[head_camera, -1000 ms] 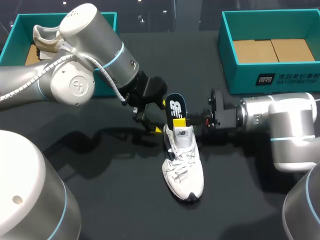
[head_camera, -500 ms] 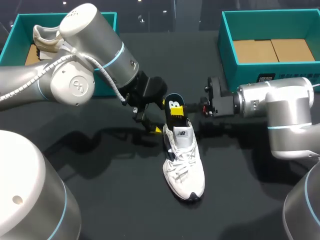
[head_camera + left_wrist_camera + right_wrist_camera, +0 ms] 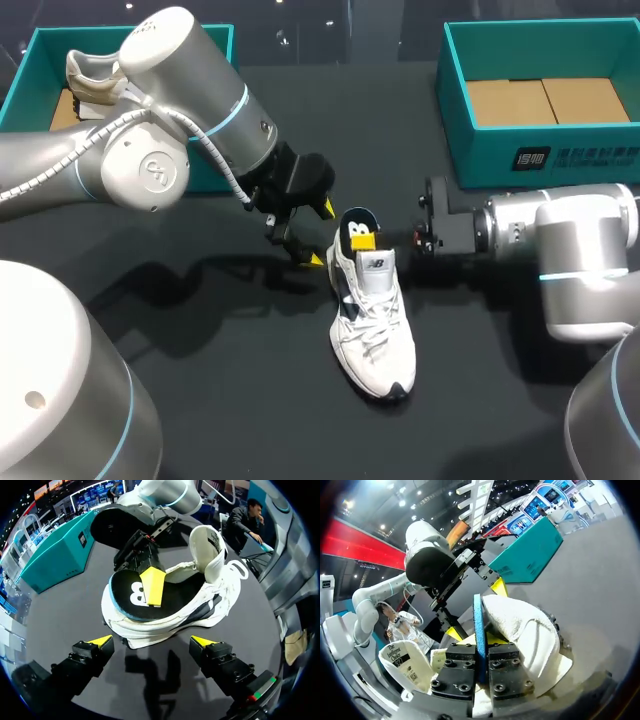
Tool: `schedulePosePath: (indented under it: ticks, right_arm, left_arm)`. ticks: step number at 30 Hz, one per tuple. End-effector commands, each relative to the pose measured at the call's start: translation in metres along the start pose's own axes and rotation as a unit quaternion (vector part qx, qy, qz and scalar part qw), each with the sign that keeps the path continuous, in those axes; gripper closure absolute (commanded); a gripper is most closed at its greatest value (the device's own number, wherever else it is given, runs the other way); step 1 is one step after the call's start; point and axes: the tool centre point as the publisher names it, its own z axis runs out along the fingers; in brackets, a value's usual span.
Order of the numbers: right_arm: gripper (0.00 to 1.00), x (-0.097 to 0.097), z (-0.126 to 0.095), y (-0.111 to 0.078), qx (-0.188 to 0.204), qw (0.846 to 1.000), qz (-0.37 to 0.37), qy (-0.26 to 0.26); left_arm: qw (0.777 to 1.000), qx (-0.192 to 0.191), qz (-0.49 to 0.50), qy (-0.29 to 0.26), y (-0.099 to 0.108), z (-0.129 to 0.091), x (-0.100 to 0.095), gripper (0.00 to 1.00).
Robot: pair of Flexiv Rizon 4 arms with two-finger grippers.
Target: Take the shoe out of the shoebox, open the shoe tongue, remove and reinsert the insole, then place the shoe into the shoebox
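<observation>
On the counter [image 3: 200, 330], near its middle, our right end effector [image 3: 362, 239] is clenched on the dark insole [image 3: 349, 221], whose edge is pinched between both fingers; the insole stands partly out of the heel opening of the white shoe [image 3: 372, 330]; our left end effector [image 3: 320, 233] is spread wide just beside the heel, grasping nothing; we count two shoes, one insole and two teal shoeboxes; the second shoe [image 3: 92, 85] sits in the left shoebox [image 3: 30, 60]; the right shoebox [image 3: 455, 110] lies well apart; white lettering marks the insole, a small label the tongue [image 3: 375, 268].
</observation>
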Motion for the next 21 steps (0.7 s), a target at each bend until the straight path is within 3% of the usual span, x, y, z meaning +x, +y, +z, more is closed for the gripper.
schedulePosePath:
  ticks: [1, 8, 11, 12, 21]
  right_arm:
    - [1.00, 0.004, 0.001, -0.012, 0.009, 1.000, 0.007, -0.009]
    - [0.99, 0.013, 0.006, -0.003, 0.017, 1.000, -0.013, -0.007]
    - [0.72, 0.017, 0.007, 0.005, 0.020, 0.999, -0.029, -0.002]
    - [0.69, 0.018, 0.007, 0.007, 0.021, 0.999, -0.034, -0.001]
    - [0.73, 0.018, 0.010, 0.025, 0.035, 0.998, -0.055, 0.002]
  left_arm:
    - [1.000, 0.000, 0.000, 0.000, 0.000, 0.000, 0.000, 0.00]
    - [1.000, 0.000, 0.000, 0.000, 0.000, 0.000, 0.000, 0.00]
    - [1.000, 0.000, 0.000, 0.000, 0.000, 0.000, 0.000, 0.00]
    - [1.000, 0.000, 0.000, 0.000, 0.000, 0.000, 0.000, 0.00]
    - [1.000, 0.000, 0.000, 0.000, 0.000, 0.000, 0.000, 0.00]
